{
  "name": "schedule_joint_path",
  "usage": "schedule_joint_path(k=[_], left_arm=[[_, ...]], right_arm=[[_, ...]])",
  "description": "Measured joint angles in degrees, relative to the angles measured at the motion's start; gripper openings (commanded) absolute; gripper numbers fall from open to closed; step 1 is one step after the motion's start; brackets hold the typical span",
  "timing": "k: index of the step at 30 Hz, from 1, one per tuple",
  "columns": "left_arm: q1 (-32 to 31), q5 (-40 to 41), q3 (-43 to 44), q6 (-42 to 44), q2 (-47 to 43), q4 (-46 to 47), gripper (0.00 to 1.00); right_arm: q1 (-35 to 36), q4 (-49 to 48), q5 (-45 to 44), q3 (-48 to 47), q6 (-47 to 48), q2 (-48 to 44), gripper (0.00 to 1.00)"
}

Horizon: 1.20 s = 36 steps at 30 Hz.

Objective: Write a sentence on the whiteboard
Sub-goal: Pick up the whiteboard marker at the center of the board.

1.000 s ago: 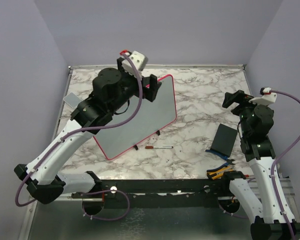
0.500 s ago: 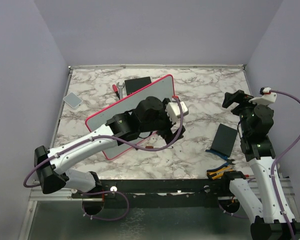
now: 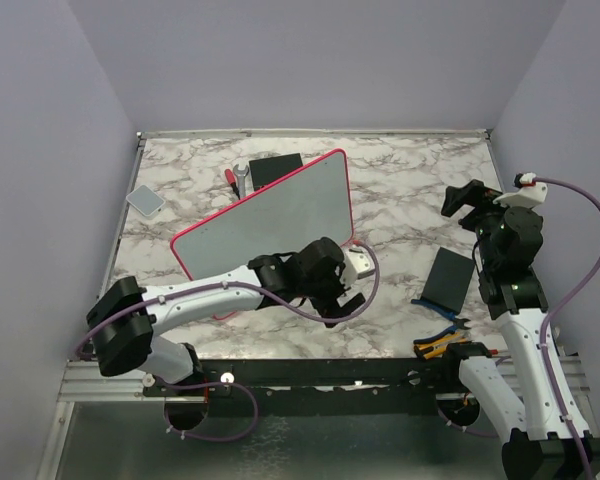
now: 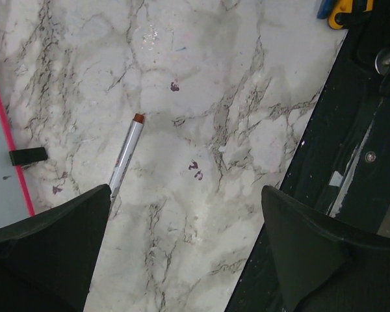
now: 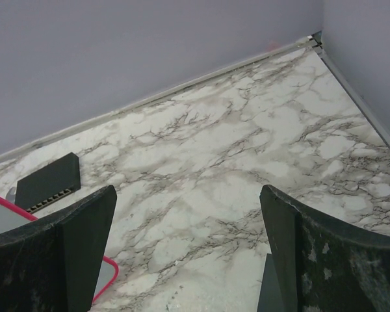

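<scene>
Top external view: a white-grey veined marble tabletop [image 3: 400,180] is seen. A large glossy pale grey whiteboard with a thin pink-red frame [image 3: 270,225] is laid diagonally on its left-centre, its near edge partly covered by the left arm. The left gripper [image 3: 345,298] is held low over the marble just off the board's near right corner, fingers spread wide, nothing gripped. The right gripper [image 3: 462,200] is raised at the right side, well apart from the board, likewise spread wide and empty. One dark grey flat rectangular pad [image 3: 448,278] is seen near the right arm. A thin silver marker pen with a red-brown end [image 4: 125,156] is seen lying on the marble beside the board's frame.
</scene>
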<state>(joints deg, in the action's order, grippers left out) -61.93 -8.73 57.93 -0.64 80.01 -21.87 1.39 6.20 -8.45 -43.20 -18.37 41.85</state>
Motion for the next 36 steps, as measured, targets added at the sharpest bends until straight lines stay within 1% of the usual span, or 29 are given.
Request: schedule_joint_path(k=[5,8,15,18,19,21,25,30,33,36], left_arm=[[-3.67,4.02,-0.02,0.57,5.31,1.84,0.89],[-5.03,7.17,-0.02,1.40,9.14,2.49,0.82],[-5.27,14.84,-0.02,3.37,13.84,2.80,0.77],[-5.31,16.61,0.02,3.96,14.51,3.61,0.72],[-5.31,17.18,0.11,4.17,14.78,3.78,0.69],[-5.27,17.84,0.61,4.55,15.61,4.02,0.65],[-4.52,17.92,1.27,4.79,17.27,4.52,0.59],[-2.93,17.35,1.44,4.81,17.84,4.59,0.56],[-2.38,17.11,2.08,4.79,18.23,4.57,0.51],[-2.29,16.52,3.50,4.76,19.76,4.42,0.48]], right_arm=[[0.00,-0.02,0.04,0.02,0.00,-0.07,0.95],[0.00,0.00,0.04,0.04,0.00,-0.20,0.95],[0.00,-0.02,0.07,0.20,0.00,-1.03,0.95],[0.00,-0.04,0.17,0.20,0.00,-1.03,0.95],[0.00,-0.04,0.20,0.22,0.00,-1.03,0.95],[0.00,-0.04,0.31,0.26,0.00,-1.01,0.95],[0.00,-0.04,0.44,0.31,0.00,-0.83,0.95],[0.00,-0.07,0.48,0.37,0.00,-0.74,0.95],[0.00,-0.07,0.70,0.44,-0.02,-0.68,0.95],[0.00,-0.07,0.87,0.44,-0.02,-0.63,0.95]])
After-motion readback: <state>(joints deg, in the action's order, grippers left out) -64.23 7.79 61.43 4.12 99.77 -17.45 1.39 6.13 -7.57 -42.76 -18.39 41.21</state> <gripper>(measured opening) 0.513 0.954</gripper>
